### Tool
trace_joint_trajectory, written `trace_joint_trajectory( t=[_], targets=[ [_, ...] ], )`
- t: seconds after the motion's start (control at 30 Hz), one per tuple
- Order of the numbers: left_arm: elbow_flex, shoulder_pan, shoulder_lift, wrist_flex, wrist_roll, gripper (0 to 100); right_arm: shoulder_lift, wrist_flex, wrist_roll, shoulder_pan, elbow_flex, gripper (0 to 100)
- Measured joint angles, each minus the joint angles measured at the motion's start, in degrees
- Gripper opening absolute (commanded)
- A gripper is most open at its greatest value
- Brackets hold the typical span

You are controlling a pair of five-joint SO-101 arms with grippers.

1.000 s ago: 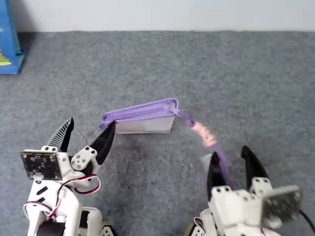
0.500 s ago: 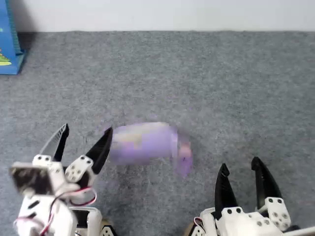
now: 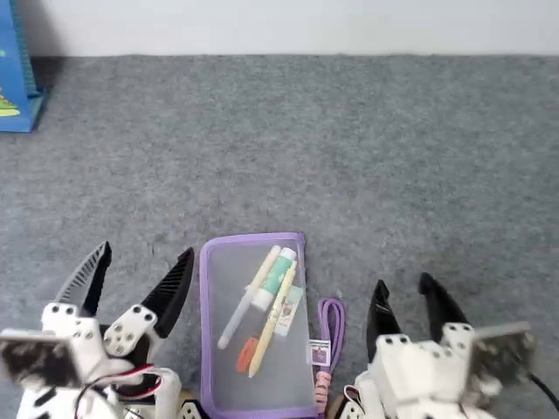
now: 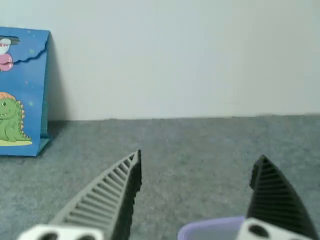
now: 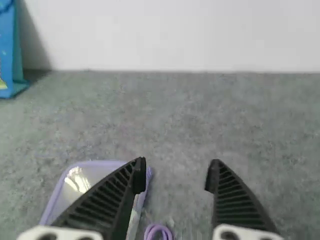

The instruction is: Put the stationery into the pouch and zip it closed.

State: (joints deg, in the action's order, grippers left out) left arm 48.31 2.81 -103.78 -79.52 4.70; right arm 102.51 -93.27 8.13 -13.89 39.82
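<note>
Grey carpet-like surface (image 3: 349, 157) backed by plain white wall (image 3: 288, 26), with blue paper gift bag (image 3: 16, 78) at far left edge. Flat at near edge, between both arms: clear plastic pouch with purple zip border (image 3: 293, 367), with slim stationery pieces (image 3: 249, 301) seen through its clear side. Spread wide and empty, left gripper (image 3: 146, 253) just left of pouch; likewise parted and empty, right gripper (image 3: 403, 283) near its right side. Between pouch and right gripper, thin purple loop strap (image 3: 330, 323).

Clear glossy plastic pouch (image 3: 255, 325); matt grey felt table (image 3: 393, 166)
</note>
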Motion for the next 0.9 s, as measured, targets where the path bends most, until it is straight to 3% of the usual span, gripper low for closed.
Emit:
trace_joint_trajectory(
  t=[0.23,0.43,0.67,0.9],
  targets=[
    [7.91,0.00,0.09,0.18,-6.33,1,0.00,6.51,0.00,-0.26,11.96,0.7],
    [17.93,2.37,0.09,5.45,-13.63,1,-0.09,13.45,0.00,-0.26,22.51,0.8],
    [32.88,8.97,0.44,16.44,-14.24,1,-0.26,18.29,-1.76,2.64,28.48,0.8],
    [40.35,9.23,0.44,17.58,-14.33,1,-0.35,25.05,-3.78,9.93,41.23,0.8]
  ],
)
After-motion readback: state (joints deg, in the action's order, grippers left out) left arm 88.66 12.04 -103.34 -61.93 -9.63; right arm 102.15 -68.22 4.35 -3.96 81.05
